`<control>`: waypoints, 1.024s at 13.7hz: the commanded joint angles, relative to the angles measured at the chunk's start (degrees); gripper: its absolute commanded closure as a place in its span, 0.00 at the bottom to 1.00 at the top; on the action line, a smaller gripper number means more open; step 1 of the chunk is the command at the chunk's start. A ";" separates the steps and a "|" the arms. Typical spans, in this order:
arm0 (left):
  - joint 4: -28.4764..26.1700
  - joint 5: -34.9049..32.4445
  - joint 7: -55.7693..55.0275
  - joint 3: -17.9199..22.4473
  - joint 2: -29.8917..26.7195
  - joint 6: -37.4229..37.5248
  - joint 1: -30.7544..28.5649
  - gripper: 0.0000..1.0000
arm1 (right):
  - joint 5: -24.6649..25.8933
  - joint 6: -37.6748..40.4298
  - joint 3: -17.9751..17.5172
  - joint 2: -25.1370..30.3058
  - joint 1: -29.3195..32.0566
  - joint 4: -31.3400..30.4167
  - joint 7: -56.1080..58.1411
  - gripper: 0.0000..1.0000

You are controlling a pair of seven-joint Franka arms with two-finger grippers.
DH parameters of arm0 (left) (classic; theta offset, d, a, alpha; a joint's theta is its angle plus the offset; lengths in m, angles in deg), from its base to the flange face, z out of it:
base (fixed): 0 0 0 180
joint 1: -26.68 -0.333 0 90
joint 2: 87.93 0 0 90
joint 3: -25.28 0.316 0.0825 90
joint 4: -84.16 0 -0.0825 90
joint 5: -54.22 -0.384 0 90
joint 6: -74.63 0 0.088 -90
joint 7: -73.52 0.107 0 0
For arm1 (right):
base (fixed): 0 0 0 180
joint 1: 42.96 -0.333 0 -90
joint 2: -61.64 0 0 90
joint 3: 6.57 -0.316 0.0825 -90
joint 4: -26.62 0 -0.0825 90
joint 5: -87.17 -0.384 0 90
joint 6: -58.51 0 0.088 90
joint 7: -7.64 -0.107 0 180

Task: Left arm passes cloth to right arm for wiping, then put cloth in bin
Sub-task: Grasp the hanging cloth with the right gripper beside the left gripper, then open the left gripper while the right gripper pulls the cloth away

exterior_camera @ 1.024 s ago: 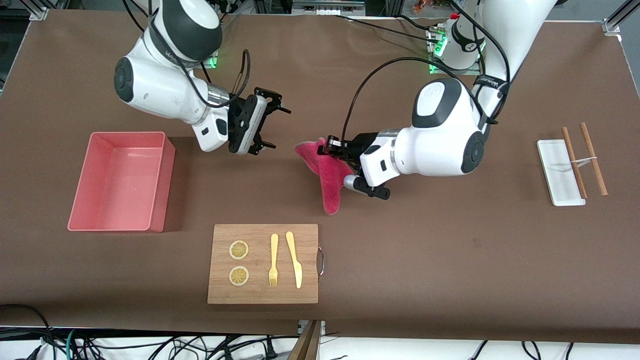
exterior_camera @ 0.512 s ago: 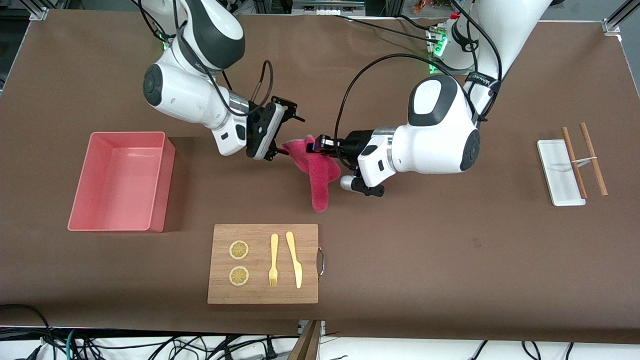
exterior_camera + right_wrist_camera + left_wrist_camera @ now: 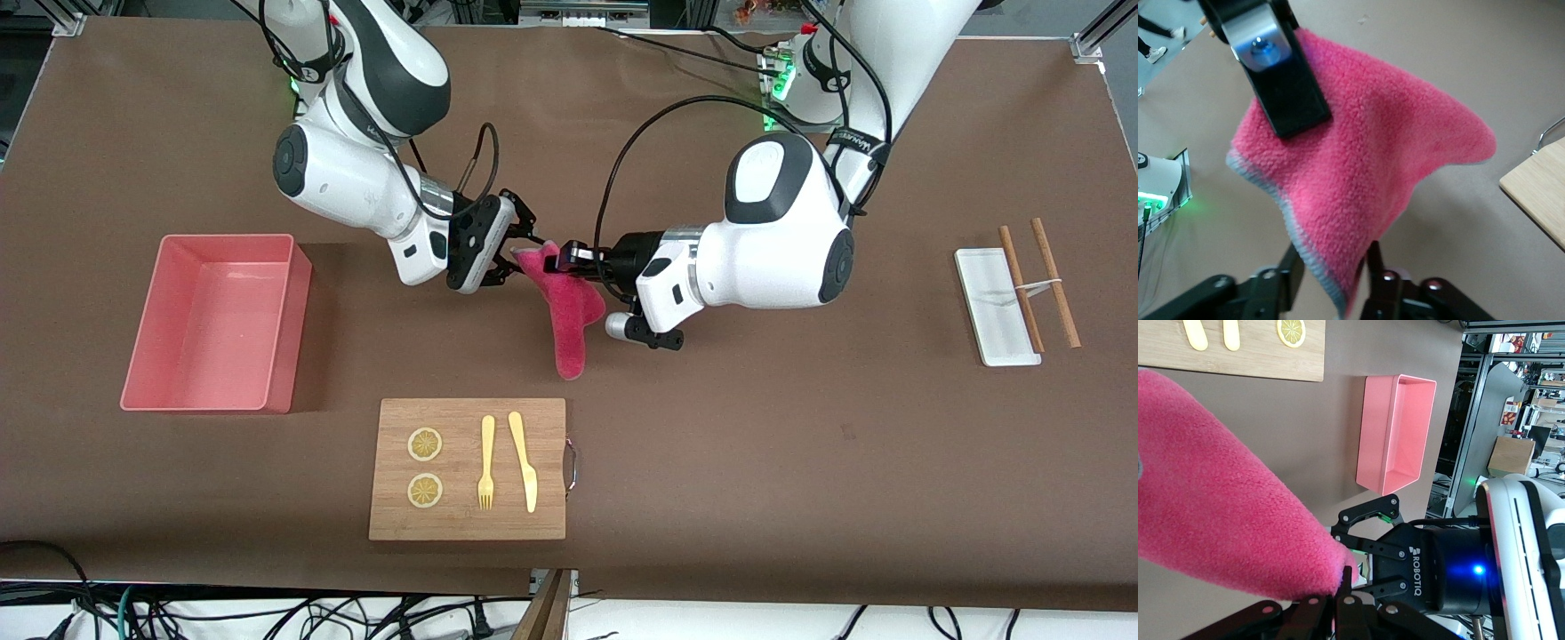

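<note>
A brown mat is covering the table (image 3: 800, 462), which is bearing several fixed items. The bin (image 3: 218, 322), a pale pink rectangular tub, is sitting toward the right arm's end of the table. A wooden board (image 3: 468, 468) is lying nearer to the front camera than the bin, carrying two lemon slices (image 3: 425, 444), a yellow fork (image 3: 486, 462) and a yellow knife (image 3: 523, 460). Toward the left arm's end, a small white tray (image 3: 995, 306) is lying with two brown sticks (image 3: 1054, 282) resting across and beside it. Aluminium frame posts, cables and a cardboard box are standing in the room around the table, as the left wrist view is showing.

Both arms are reaching toward the middle of the table, their wrists turned level so that the two grippers are facing each other above the bare mat, between the bin and the tray.

The left gripper (image 3: 566, 257) is clamping the cloth (image 3: 565, 307) firmly at one upper corner; the right wrist view is showing one of its black fingers (image 3: 1281, 80) pressed flat against the fuzzy pink fabric. The cloth is hanging in the air from this grip, its free end drooping toward the board without touching it.

The right gripper (image 3: 514, 255) is meeting the cloth at its opposite upper edge. In the right wrist view the cloth's hem is lying between its two fingers (image 3: 1373, 263), which are standing narrowly apart on either side of the fabric; whether they are pinching it cannot be told.
</note>
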 commanded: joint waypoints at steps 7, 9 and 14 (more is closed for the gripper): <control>-0.49 0.99 -0.44 0.34 -1.03 -0.27 0.15 0.00 | 3.69 1.33 3.50 0.63 0.44 1.71 0.21 1.00; -0.67 0.38 -0.18 0.51 -1.55 0.96 -0.46 0.00 | 3.78 3.26 4.64 1.42 0.53 1.80 0.03 1.00; 0.03 -12.08 0.35 0.78 -3.84 12.36 -5.99 0.00 | 6.76 13.53 10.00 3.88 2.81 1.62 -0.76 1.00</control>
